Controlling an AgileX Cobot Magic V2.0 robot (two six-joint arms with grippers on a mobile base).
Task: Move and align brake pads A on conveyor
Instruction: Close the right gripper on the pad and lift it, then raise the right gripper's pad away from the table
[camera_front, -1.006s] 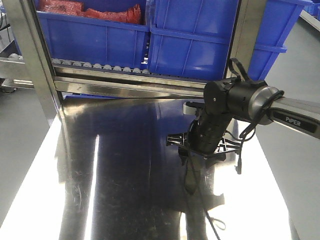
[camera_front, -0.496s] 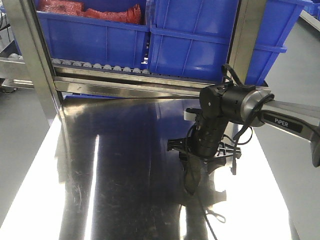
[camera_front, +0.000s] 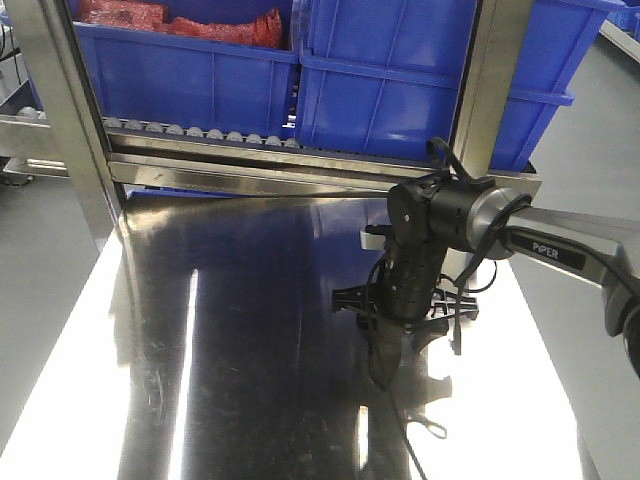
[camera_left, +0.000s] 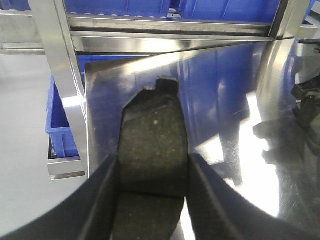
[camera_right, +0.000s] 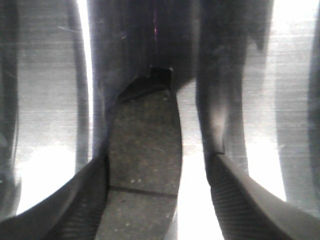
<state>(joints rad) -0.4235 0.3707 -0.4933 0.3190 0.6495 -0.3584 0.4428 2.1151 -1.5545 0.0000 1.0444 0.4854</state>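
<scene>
Steel table (camera_front: 250, 330) | left pincer (camera_left: 153, 167) clamped on brake pad (camera_left: 152, 135), long axis forward | right pincer (camera_right: 159, 159) apart, second pad (camera_right: 144, 140) lengthwise between

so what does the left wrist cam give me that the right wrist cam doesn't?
Left wrist only: the rack frame, a blue bin low at the left, the back edge of the steel table, and the left gripper touching both sides of the left brake pad.
Right wrist only: the right gripper with a bright gap between one finger and the right brake pad. Only steel surrounds it.
Both: a grooved pad between fingers over steel.
</scene>
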